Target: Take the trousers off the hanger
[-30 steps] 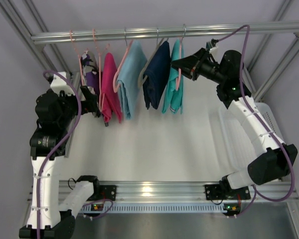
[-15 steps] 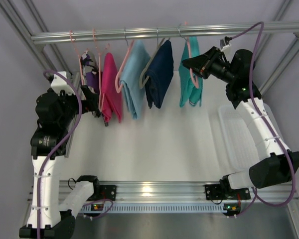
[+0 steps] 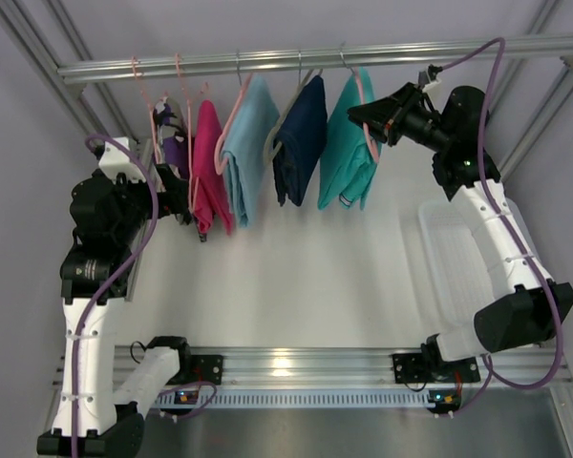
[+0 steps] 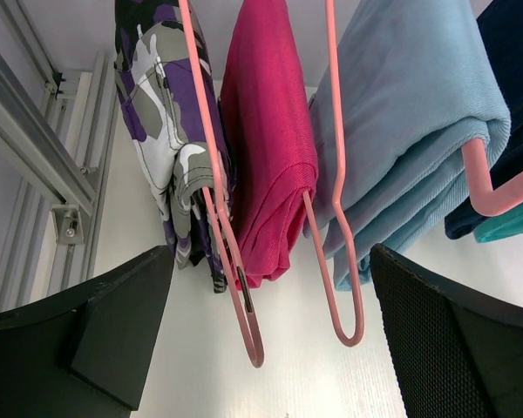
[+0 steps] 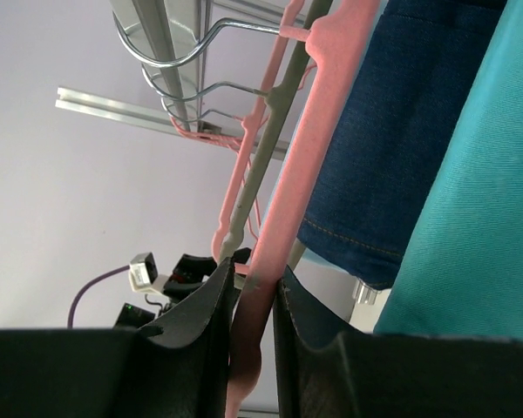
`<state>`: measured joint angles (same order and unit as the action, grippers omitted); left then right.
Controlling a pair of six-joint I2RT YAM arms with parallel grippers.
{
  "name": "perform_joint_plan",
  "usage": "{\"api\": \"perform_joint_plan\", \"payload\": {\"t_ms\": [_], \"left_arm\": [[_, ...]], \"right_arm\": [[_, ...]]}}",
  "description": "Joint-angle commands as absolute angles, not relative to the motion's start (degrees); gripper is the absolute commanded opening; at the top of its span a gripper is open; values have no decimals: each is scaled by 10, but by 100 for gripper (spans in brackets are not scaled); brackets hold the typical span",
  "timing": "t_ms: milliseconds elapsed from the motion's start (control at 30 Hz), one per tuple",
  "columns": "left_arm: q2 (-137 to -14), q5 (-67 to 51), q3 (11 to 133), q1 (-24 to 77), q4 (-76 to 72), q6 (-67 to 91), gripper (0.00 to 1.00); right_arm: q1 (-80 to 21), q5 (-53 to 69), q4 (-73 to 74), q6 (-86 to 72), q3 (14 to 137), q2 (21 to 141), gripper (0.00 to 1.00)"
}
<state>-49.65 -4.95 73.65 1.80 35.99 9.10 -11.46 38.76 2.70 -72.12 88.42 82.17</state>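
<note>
The teal trousers (image 3: 348, 153) hang folded over the salmon-pink hanger (image 3: 366, 122), the rightmost on the rail (image 3: 296, 62). Its silver hook (image 5: 170, 54) sits on the rail. My right gripper (image 3: 371, 118) is shut on the hanger's arm; in the right wrist view the pink arm (image 5: 283, 218) is pinched between both black fingers, with the teal fabric (image 5: 471, 218) to its right. My left gripper (image 4: 261, 322) is open and empty, low at the left by the purple-patterned garment (image 4: 161, 131) and the magenta garment (image 4: 266, 148).
Other garments hang left of the trousers: a navy one (image 3: 301, 143) on a grey hanger, sky-blue (image 3: 248, 148), magenta (image 3: 210, 167). Two bare pink hanger ends (image 4: 344, 331) hang in front of the left gripper. A clear bin (image 3: 468, 258) stands at the right.
My right gripper has swung the hanger and trousers right and outward, then tilted them back left; the trousers now hang slanted toward the navy garment. The left arm has not moved.
</note>
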Motion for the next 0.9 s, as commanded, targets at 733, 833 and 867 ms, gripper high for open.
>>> {"api": "perform_joint_plan", "payload": {"t_ms": [733,833,867], "left_arm": [[-493,-75,716,15,308,110,99],[-496,-74,715,15,307,112,99],[-497,-73,715,15,307,113,99]], "right_arm": [[-120,204,-292,-688,843,665,0],[-124,205,-308,-694,865,693,0],[-125,206,-309,-698,878,700,0]]}}
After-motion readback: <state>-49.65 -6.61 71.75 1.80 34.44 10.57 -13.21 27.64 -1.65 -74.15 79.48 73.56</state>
